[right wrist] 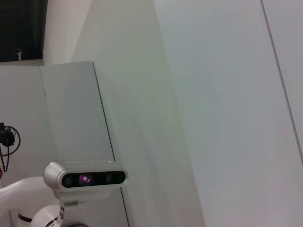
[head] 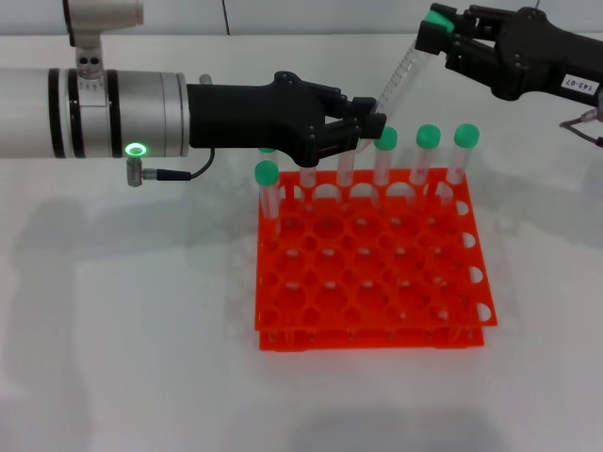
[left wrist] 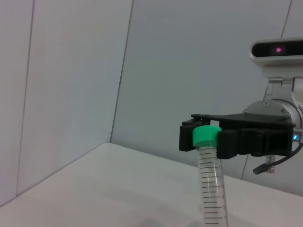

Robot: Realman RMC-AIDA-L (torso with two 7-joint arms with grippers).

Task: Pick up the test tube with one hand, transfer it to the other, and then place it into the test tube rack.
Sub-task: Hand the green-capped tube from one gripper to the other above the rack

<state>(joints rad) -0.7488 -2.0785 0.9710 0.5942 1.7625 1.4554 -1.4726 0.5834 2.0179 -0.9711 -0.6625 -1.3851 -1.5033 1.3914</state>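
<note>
The lower end of the test tube (head: 400,77) is hidden behind the left gripper (head: 369,127), so whether those black fingers clamp it or merely sit beside it cannot be told. The right gripper (head: 443,38) grips the tube's green cap, holding it tilted in the air above the far edge of the orange-red test tube rack (head: 372,273), whose far row holds green-capped tubes (head: 427,155) standing upright while its nearer holes are vacant except one at the left of the second row, which holds a tube. A white label (head: 577,84) on the right gripper carries small print, too small to read surely.
</note>
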